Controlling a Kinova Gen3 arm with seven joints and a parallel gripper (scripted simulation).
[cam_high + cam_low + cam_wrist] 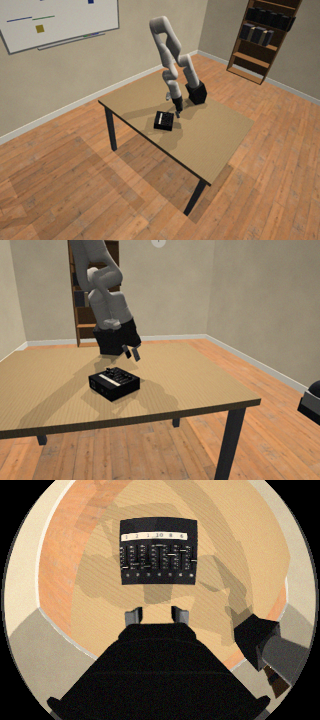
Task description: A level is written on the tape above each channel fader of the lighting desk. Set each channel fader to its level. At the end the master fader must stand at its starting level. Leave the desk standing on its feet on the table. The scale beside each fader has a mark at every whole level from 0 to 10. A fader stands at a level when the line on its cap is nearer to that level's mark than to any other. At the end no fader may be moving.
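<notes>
Lighting desk [113, 383] on the table [193, 384], arm base [197, 94] behind it (claw [131, 353] above, apart)

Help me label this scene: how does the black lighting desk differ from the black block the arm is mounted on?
The black lighting desk is low and flat; the black mounting block is taller and chunkier. The desk's top carries faders and a pale tape strip; the block's faces are plain. The desk stands free under the open gripper; the block bears the grey arm. Both rest on the wooden table.
</notes>
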